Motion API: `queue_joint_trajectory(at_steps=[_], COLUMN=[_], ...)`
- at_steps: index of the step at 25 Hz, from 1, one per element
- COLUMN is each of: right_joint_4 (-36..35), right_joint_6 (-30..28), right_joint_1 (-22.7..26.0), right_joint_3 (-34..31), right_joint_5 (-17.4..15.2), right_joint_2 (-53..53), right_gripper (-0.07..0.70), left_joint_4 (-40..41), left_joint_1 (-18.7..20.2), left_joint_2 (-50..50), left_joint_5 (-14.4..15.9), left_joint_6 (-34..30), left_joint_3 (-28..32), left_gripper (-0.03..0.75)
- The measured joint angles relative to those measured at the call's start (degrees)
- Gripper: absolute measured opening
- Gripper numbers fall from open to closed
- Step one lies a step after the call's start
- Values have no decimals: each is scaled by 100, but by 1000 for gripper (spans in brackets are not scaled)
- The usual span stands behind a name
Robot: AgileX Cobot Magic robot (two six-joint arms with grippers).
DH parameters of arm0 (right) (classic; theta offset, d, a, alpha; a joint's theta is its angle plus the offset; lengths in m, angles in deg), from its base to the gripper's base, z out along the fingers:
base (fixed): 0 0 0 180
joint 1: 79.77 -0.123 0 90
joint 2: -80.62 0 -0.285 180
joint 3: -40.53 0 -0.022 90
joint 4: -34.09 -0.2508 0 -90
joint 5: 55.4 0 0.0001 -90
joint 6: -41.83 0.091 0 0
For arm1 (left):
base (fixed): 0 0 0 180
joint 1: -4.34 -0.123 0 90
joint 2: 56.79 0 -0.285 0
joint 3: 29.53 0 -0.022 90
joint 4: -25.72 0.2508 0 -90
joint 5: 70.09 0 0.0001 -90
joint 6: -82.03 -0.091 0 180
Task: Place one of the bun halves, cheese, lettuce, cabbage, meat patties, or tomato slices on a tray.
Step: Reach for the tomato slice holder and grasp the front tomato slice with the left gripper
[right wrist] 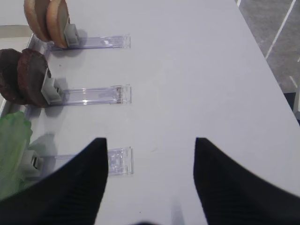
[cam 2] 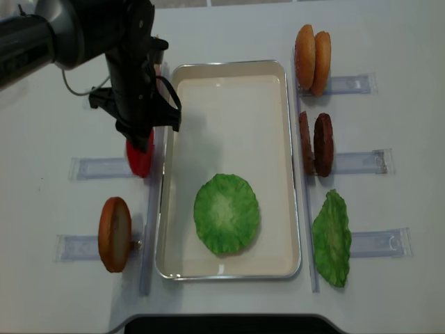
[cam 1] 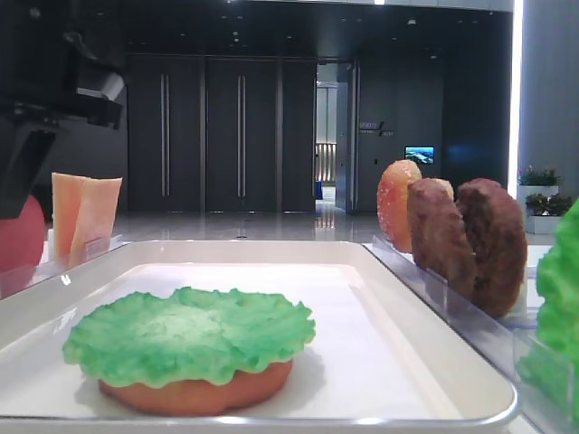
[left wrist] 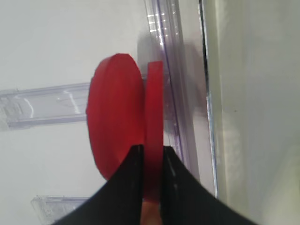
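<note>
While the left gripper [left wrist: 151,154] hangs over the clear holder [cam 2: 97,168] just left of the tray [cam 2: 229,71], its two dark fingers [left wrist: 133,164] are pinched onto the edge of the thinner of the two tomato slices [left wrist: 153,136]. That slice stands on edge between the jaws, with the second red disc upright right beside it on the side away from the tray. From above, the black left arm reaches in from the far-left corner, and only a patch of red shows under it, against the tray's left rim.

On the tray, toward its near end, a lettuce [cam 2: 227,213] leaf lies flat over a bun half [cam 1: 194,395], whose orange-brown edge peeks out beneath the ruffled green in the low view. The rest of the tray's white floor is bare.

Left of the tray, near its front corner, another bun half [cam 2: 115,234] stands on edge in a holder. The cheese [cam 1: 83,215] slices stand upright at the tray's left side in the low view.

Right of the tray, three holders sit in a row: two bun pieces [cam 2: 312,54] by the far corner, the meat patties [cam 2: 316,143] beside the middle, and a second green leaf [cam 2: 332,239] by the near corner.

The right gripper [right wrist: 149,180] hovers over the white table [right wrist: 197,70] well right of the tray, jaws spread wide and holding nothing.
</note>
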State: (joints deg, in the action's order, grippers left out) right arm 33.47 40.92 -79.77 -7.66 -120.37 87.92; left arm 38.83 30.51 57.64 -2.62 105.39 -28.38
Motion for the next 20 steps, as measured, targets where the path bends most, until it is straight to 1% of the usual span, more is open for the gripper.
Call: queue_joint_trajectory(at_steps=[3,10,16,20], right_joint_4=[0,0,0,0], right_joint_6=[0,0,0,0], right_joint_1=[0,0,0,0], right_joint_3=[0,0,0,0], right_joint_5=[0,0,0,0], right_joint_2=[0,0,0,0], right_gripper=[392,392,392,392], left_joint_4=[0,-3,-422,-895], left_joint_1=[0,0,0,0], left_joint_2=[0,-104,-209,-358], left_joint_5=[119,155,184,199], left_joint_6=[-1,-33,-97,-236], left_joint_3=[-77,-434,-505,-505], left_gripper=[63,63,63,63])
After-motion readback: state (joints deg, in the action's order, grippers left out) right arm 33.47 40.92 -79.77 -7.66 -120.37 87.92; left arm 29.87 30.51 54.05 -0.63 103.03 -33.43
